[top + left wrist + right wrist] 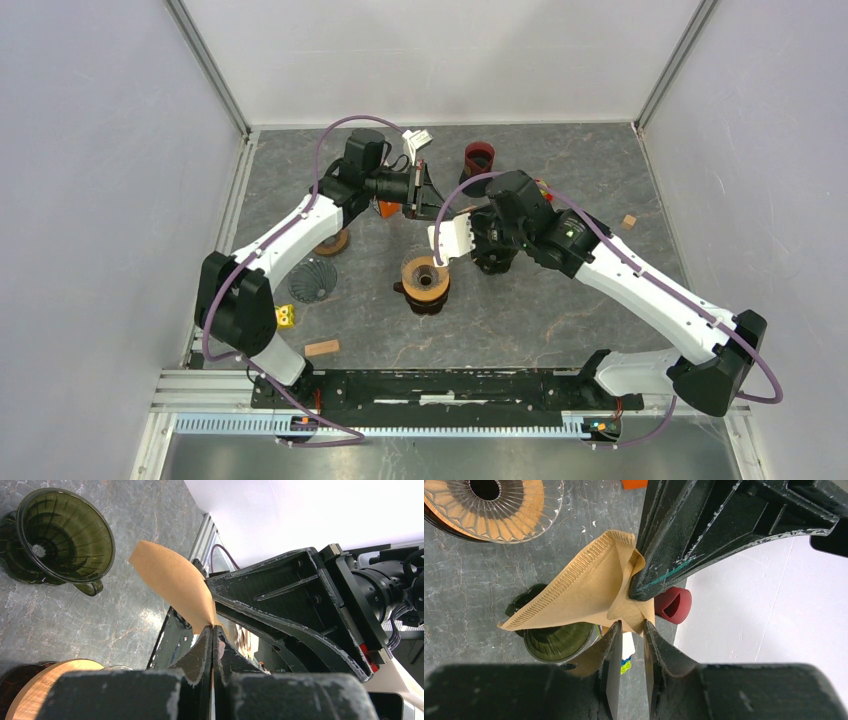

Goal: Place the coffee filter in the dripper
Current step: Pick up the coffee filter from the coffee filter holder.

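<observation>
The brown paper coffee filter [574, 590] hangs in the air, pinched at one edge by my left gripper [213, 628], which is shut on it. It also shows in the left wrist view [170, 582]. My right gripper [631, 626] is closing, its tips on either side of the filter's crumpled lower corner. In the top view the left gripper [418, 195] and right gripper [445, 212] meet above mid-table. A dark green dripper [556, 642] stands on the table right below the filter. It shows upright in the left wrist view [60, 535].
A clear glass dripper with a wooden collar around it [425, 280] stands near the middle. A dark ribbed dripper [313, 280] is at the left. A dark red cup [479, 157] stands at the back. A wooden block [322, 348] and a yellow toy [286, 317] lie at the front left.
</observation>
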